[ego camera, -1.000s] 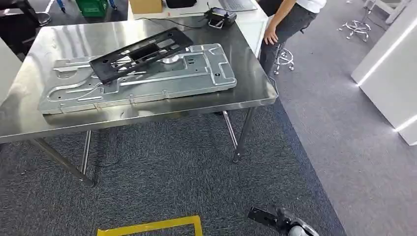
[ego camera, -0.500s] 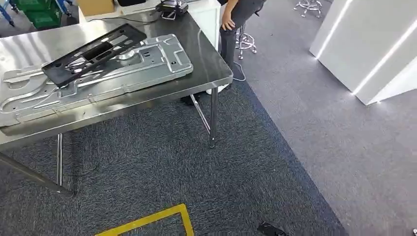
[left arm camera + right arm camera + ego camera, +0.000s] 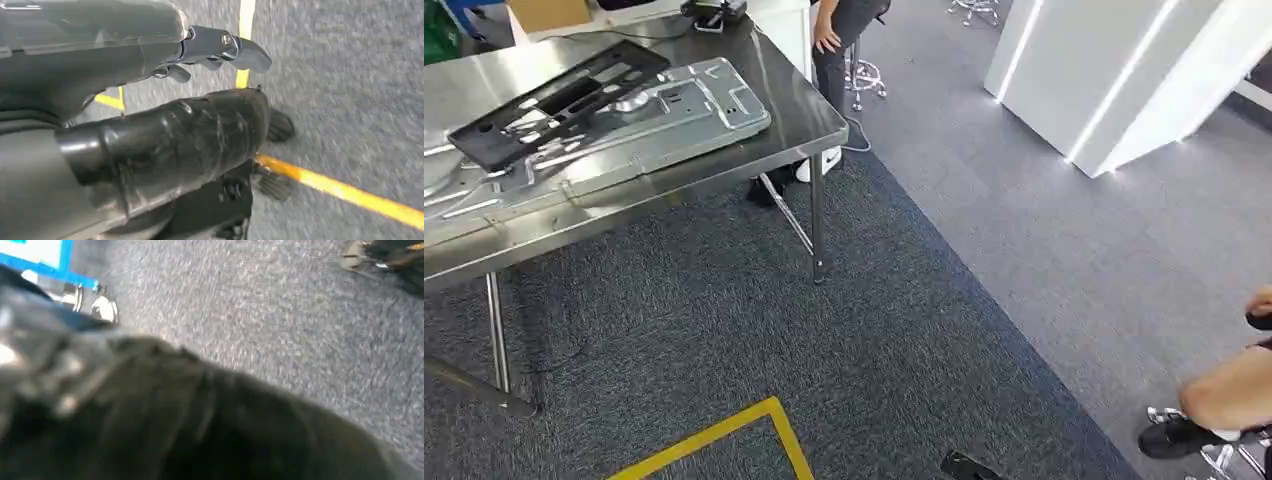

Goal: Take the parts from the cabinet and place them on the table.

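Observation:
A large silver metal plate (image 3: 614, 130) lies on the steel table (image 3: 804, 115) at the upper left of the head view. A black plastic frame (image 3: 544, 100) rests across it. My left hand (image 3: 215, 47) hangs over the grey carpet with its fingers stretched out and nothing in them. A dark bit of my right hand (image 3: 969, 466) pokes in at the bottom edge of the head view. In the right wrist view that hand (image 3: 150, 410) is a dark blur, and its fingers cannot be made out.
A person (image 3: 836, 40) stands at the table's far corner beside a stool (image 3: 864, 75). Another person's leg and shoe (image 3: 1214, 405) come in at the lower right. White lit panels (image 3: 1104, 70) stand at the upper right. Yellow tape (image 3: 714, 440) marks the carpet.
The camera has turned to the right, so the table and its parts have slid to the picture's left. A second person's leg has come into the picture.

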`<move>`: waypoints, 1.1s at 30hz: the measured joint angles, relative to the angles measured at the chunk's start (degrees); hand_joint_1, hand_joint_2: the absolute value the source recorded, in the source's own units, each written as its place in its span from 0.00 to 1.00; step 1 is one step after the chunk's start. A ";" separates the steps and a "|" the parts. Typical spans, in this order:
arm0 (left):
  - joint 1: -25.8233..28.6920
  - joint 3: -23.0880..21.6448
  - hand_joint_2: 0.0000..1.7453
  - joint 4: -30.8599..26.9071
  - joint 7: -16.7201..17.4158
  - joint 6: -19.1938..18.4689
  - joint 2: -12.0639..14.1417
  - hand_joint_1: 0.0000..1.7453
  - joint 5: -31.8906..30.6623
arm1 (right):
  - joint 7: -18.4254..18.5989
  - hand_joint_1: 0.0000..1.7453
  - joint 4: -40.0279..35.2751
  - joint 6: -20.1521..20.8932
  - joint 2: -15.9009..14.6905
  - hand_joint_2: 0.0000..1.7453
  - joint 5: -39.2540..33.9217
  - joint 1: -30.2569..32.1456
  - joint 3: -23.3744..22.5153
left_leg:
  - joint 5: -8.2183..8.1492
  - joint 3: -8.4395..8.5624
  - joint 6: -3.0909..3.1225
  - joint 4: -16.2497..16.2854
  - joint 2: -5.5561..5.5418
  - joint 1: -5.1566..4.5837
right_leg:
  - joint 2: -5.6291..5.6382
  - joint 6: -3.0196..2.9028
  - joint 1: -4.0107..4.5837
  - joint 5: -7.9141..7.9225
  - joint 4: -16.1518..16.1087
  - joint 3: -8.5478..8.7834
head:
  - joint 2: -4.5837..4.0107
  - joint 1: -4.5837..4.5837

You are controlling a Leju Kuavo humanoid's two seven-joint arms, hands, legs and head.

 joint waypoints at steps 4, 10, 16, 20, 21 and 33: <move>-0.17 -0.35 0.00 0.00 0.06 0.26 0.07 0.00 -0.02 | 2.39 0.00 0.22 2.85 0.15 0.00 0.00 0.18 0.00 | 1.72 -3.35 -0.11 0.92 2.89 -0.44 | -0.43 0.02 -0.19 4.09 2.42 3.82 | 0.00 0.02; -0.69 -0.90 0.00 0.17 0.33 0.44 0.11 0.00 0.00 | 3.34 0.00 0.31 4.40 0.26 0.00 -0.35 -0.24 0.00 | 3.88 -4.10 -1.72 0.77 6.67 -0.50 | -4.09 -2.28 1.57 3.35 -14.30 14.44 | 0.00 -0.02; -0.73 -1.75 0.00 0.50 0.90 0.81 0.57 0.00 0.02 | 4.13 0.00 0.55 6.02 0.92 0.00 -0.46 -0.34 -0.04 | -8.76 -7.61 -3.07 14.98 -0.58 -0.44 | -0.65 -4.12 1.08 7.80 -14.94 9.67 | 0.00 -0.04; -1.31 -2.01 0.00 0.55 1.16 1.09 0.77 0.00 0.31 | 4.68 0.00 0.66 6.15 1.20 0.00 -0.55 -0.23 -0.04 | -1.98 -1.66 -2.69 10.35 -1.06 -0.42 | 1.99 -3.56 0.94 10.01 -12.91 5.34 | 0.00 -0.05; -1.47 -2.16 0.00 0.55 1.27 1.12 0.83 0.00 0.42 | 4.77 0.00 0.66 6.30 1.20 0.00 -0.55 -0.30 -0.04 | -1.50 1.80 -2.40 5.30 -2.64 -0.41 | 2.64 -3.26 0.85 10.46 -12.19 4.33 | 0.00 -0.07; -2.43 -3.15 0.00 0.81 1.83 1.51 1.01 0.00 0.96 | 5.64 0.00 0.85 6.82 1.73 0.00 -0.72 -0.67 -0.48 | 1.87 -1.90 0.36 -0.15 2.09 -0.37 | -0.05 0.43 -0.72 1.03 5.14 -0.05 | 0.00 0.13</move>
